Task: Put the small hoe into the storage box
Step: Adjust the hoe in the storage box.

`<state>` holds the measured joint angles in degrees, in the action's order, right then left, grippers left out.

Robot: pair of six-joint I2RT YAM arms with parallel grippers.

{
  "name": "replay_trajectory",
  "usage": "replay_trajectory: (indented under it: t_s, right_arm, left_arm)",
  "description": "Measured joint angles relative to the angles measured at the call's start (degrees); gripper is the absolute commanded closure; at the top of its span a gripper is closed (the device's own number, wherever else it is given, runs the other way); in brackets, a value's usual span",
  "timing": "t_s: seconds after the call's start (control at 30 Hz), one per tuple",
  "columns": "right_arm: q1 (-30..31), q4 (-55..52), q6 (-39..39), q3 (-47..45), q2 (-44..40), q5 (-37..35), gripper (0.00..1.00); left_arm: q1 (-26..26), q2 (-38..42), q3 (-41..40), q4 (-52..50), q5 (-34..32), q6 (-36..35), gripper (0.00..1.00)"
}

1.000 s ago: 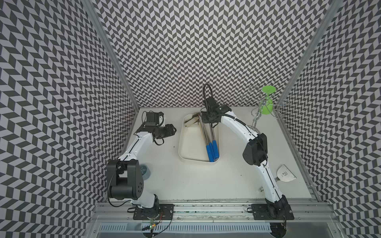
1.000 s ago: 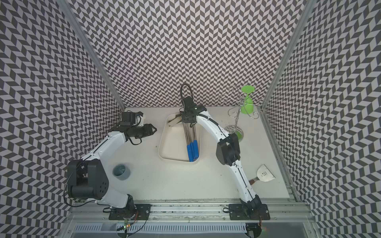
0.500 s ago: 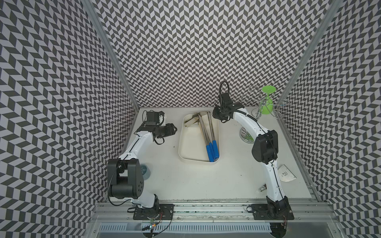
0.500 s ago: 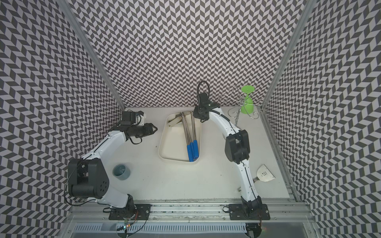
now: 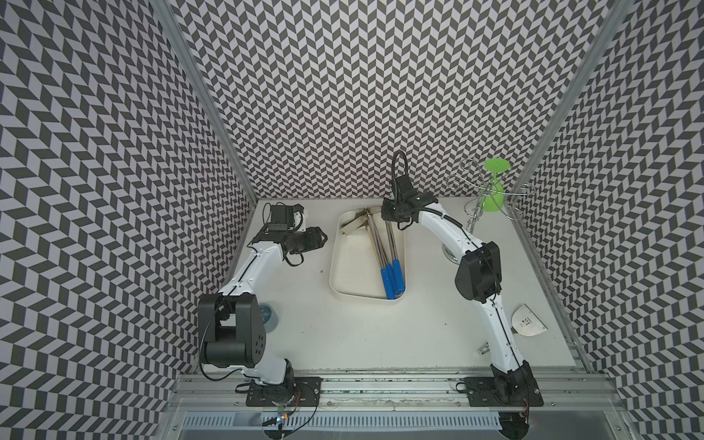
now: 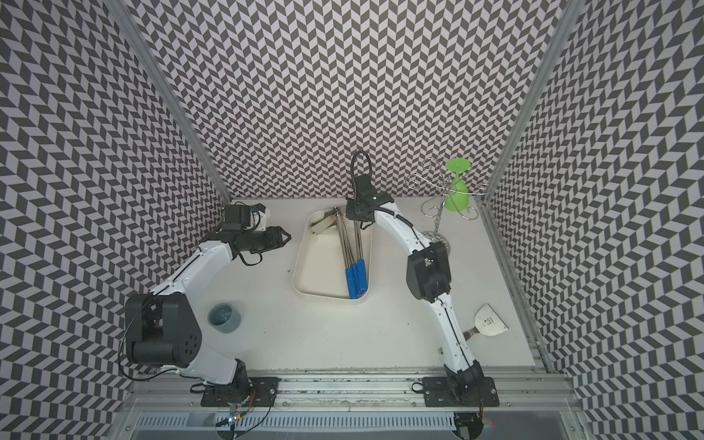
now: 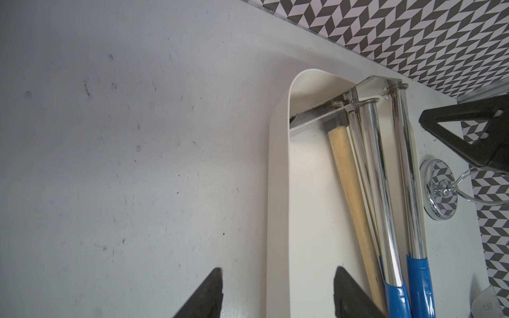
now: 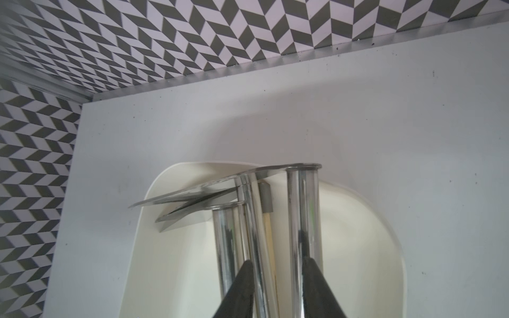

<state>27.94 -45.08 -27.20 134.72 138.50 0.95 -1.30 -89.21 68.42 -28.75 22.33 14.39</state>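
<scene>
The small hoe (image 5: 392,249) lies in the storage box (image 5: 352,270) along its right wall beside other hoes (image 5: 377,247), long axis down the box's length, blade at the far end, blue grip at the near right corner. The right gripper (image 8: 276,261) hangs narrowly parted over the shafts; the left gripper (image 7: 278,268) gapes wide, empty

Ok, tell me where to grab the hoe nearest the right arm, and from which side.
I'd take that hoe by its bare chrome shaft, beyond the blue grip, straight down, jaws across it. It lies flat in the storage box, walls blocking the sides; there the neighbouring hoe splays away, leaving finger room.
</scene>
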Motion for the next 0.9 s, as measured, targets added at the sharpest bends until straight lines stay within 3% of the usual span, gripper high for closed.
replay_trajectory:
  t_s: [0.57,0.77,0.9]
  right_arm:
    - [0.4,-0.3,1.4,0.0,4.0,-1.1,0.66]
    - [0.8,-0.4,2.6,0.0,4.9,-0.5,0.90]
    - [0.9,-0.7,3.6,0.1,4.9,-1.6,0.96]
  left_arm:
    - [0.0,0.0,0.0,0.0,0.1,0.0,0.35]
    - [0.0,0.0,0.0,0.0,0.1,0.0,0.36]
    - [0.0,0.0,0.0,0.0,0.1,0.0,0.35]
